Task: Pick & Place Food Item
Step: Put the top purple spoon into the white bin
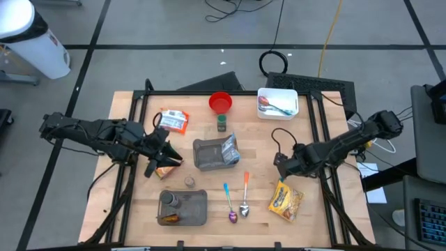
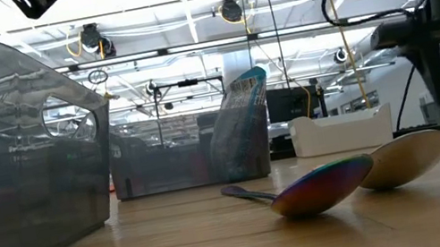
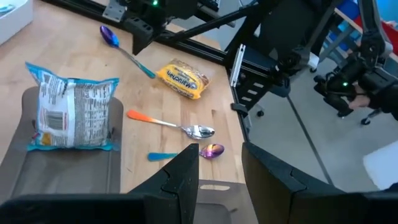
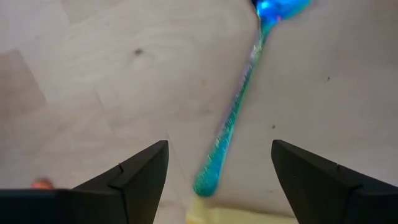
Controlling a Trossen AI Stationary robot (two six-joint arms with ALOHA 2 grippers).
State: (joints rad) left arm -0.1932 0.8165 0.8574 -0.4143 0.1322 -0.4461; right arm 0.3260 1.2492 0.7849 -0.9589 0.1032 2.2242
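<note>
Overhead, left gripper (image 1: 165,157) hides orange packet (image 1: 166,170), grip unclear; right gripper (image 4: 217,180) wide above yellow bag (image 1: 286,201).

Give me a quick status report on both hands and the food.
Right hand open above yellow snack packet, nothing held. Left hand over orange packet, grip unclear. Teal-handled spoon close by.

Grey floor (image 1: 174,28) with dark tape lines, loose cables (image 1: 275,61), ceiling lights (image 2: 223,12) overhead.

Yellow snack packet (image 1: 286,201), red bowl (image 1: 220,102)
</note>
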